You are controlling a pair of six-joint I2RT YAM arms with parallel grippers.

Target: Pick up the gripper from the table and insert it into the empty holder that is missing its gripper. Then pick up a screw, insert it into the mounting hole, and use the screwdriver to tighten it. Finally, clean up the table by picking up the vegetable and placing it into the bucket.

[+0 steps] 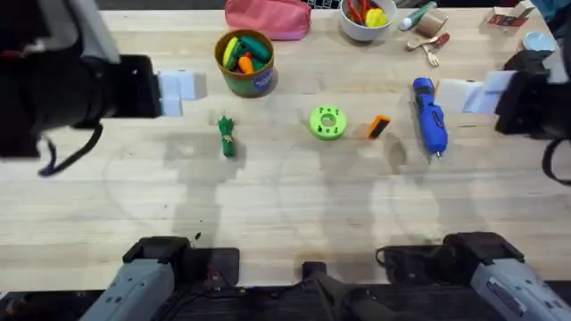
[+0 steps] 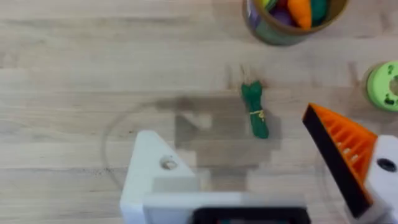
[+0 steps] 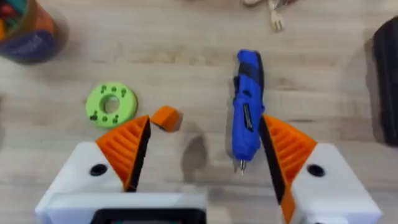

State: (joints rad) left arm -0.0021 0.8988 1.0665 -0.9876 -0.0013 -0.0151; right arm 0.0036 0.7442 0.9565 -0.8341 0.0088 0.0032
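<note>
The small orange gripper (image 1: 379, 127) (image 3: 166, 117) lies on the table between a lime-green disc and the blue screwdriver (image 1: 428, 116) (image 3: 247, 112). My left gripper (image 1: 183, 89) (image 2: 233, 134) hangs open above the table. One of its fingers is the bare white holder (image 2: 152, 168), while the other carries an orange pad. The slim green vegetable (image 1: 227, 136) (image 2: 255, 109) lies ahead of it. Behind the vegetable stands the olive bucket (image 1: 245, 62) (image 2: 289, 18) with toy vegetables inside. My right gripper (image 1: 464, 94) (image 3: 204, 124) is open over the screwdriver's tip end, both orange pads in place.
The lime-green disc (image 1: 327, 122) (image 3: 111, 104) sits mid-table. Along the far edge are a pink pouch (image 1: 268, 18), a white bowl (image 1: 366, 18) of toy food and some small items (image 1: 428, 40). Bare wood spans the near half of the table.
</note>
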